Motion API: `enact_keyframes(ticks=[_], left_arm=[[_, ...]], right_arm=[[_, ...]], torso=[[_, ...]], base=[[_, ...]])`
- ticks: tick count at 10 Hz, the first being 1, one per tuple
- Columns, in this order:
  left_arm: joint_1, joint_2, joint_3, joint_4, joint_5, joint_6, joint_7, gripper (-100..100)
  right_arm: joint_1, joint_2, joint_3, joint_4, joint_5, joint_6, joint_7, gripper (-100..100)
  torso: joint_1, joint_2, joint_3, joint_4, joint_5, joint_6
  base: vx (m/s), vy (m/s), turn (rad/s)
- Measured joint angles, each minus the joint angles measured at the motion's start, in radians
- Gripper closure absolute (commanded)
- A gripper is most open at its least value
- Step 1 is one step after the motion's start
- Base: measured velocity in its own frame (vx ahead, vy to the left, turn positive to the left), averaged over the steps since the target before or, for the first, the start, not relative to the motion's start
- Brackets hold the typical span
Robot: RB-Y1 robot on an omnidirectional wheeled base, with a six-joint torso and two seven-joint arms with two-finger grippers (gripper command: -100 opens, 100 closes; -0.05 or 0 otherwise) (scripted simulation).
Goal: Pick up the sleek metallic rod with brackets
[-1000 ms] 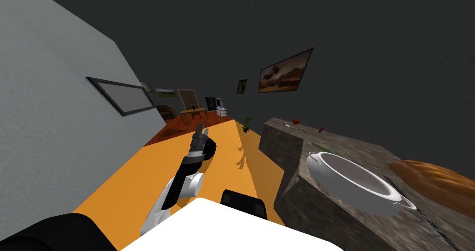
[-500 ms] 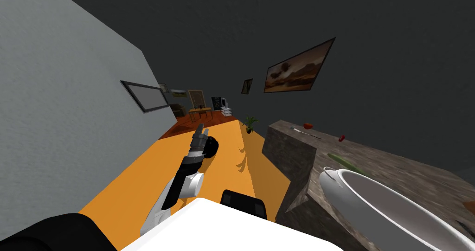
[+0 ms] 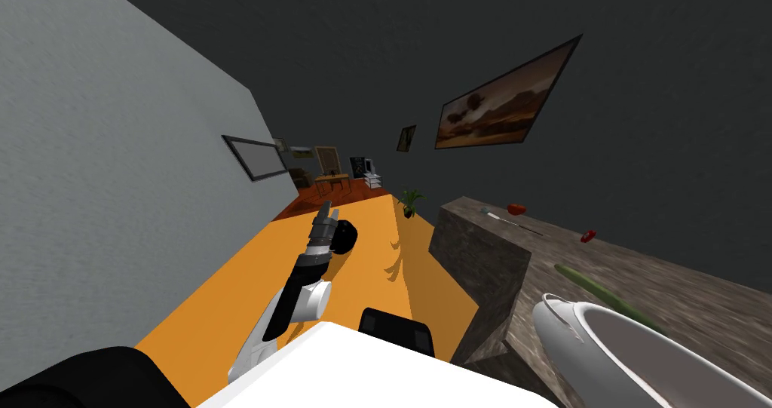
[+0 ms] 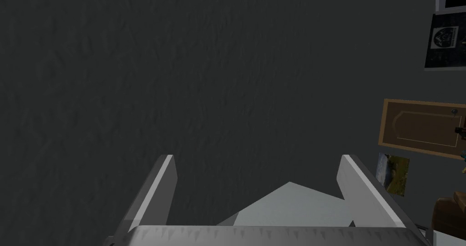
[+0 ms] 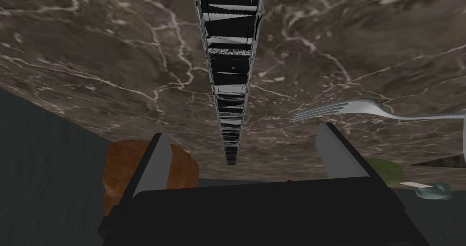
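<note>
**Two open grippers, rod flat on the stone counter**

Most of the right-hand side of the head view is taken by a brown, veined stone counter [image 3: 482, 245], which stands beside an orange floor [image 3: 226, 298]. A big white pot [image 3: 558, 313] sits on the counter's near end.

Next in size is the rod [image 5: 232, 75], long, dark and glossy with bright metal edges. It lies flat on the counter [image 5: 91, 52] and in the right wrist view runs lengthwise towards the counter's far edge. The right gripper [image 5: 242, 132] hangs over it with its fingers [image 5: 154, 166] spread wide. The rod's line passes through the gap between them, neither blade touches it, and the gripper holds nothing.

The left gripper [image 3: 326, 216] reaches forward over the orange floor, well apart from the counter. Its fingers [image 4: 157, 188] are also spread wide [image 4: 257, 156] with nothing between them.

A brown loaf [image 5: 120, 166] lies at the counter's far edge, partly hidden behind one finger of the right gripper. A pale fork [image 5: 346, 109] rests on the stone just beside the rod, apart from it. A green cucumber [image 3: 595, 290] lies behind the pot. Smallest are two red things [image 3: 516, 209] further along the counter, too small to tell what they are.
</note>
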Motion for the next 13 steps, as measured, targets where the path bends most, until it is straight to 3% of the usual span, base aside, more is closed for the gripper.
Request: enact_keyframes(ticks=[2, 3, 7, 8, 9, 10, 12, 13], left_arm=[[0.000, 0.000, 0.000, 0.000, 0.000, 0.000, 0.000, 0], [0.000, 0.000, 0.000, 0.000, 0.000, 0.000, 0.000, 0], [0.000, 0.000, 0.000, 0.000, 0.000, 0.000, 0.000, 0], [0.000, 0.000, 0.000, 0.000, 0.000, 0.000, 0.000, 0], [0.000, 0.000, 0.000, 0.000, 0.000, 0.000, 0.000, 0], [0.000, 0.000, 0.000, 0.000, 0.000, 0.000, 0.000, 0], [0.000, 0.000, 0.000, 0.000, 0.000, 0.000, 0.000, 0], [0.000, 0.000, 0.000, 0.000, 0.000, 0.000, 0.000, 0]], right_arm=[[-0.016, 0.039, -0.003, 0.020, 0.021, 0.007, 0.009, -100], [-0.019, 0.041, -0.002, 0.022, 0.023, 0.007, 0.009, 100], [-0.017, 0.041, -0.001, 0.024, 0.022, 0.009, 0.008, 100], [-0.017, 0.041, -0.002, 0.024, 0.022, 0.009, 0.009, 0], [-0.018, 0.041, -0.002, 0.024, 0.022, 0.009, 0.009, 100], [0.020, 0.025, -0.037, -0.002, 0.012, 0.013, 0.015, 100], [0.008, -0.004, -0.010, -0.008, -0.002, 0.004, 0.005, 100], [0.008, -0.006, -0.008, -0.008, -0.003, 0.003, 0.003, 0]], torso=[[0.000, 0.000, 0.000, 0.000, 0.000, 0.000], [0.001, 0.001, 0.000, 0.000, 0.000, 0.000], [0.002, 0.001, 0.001, 0.001, -0.001, -0.001], [0.002, 0.001, 0.001, 0.000, -0.001, -0.001], [0.002, 0.001, 0.001, 0.000, -0.001, -0.001], [0.005, 0.001, 0.001, 0.000, 0.000, -0.001], [0.005, 0.002, 0.001, 0.000, 0.000, 0.000], [0.004, 0.002, 0.001, 0.000, 0.000, 0.000]], base=[[0.014, -0.031, 0.020], [0.000, 0.000, 0.000], [0.000, -0.002, -0.005], [0.000, 0.000, 0.000], [-0.009, 0.036, -0.035], [-0.018, 0.046, -0.031], [-0.016, 0.025, -0.019], [0.000, 0.000, 0.000]])
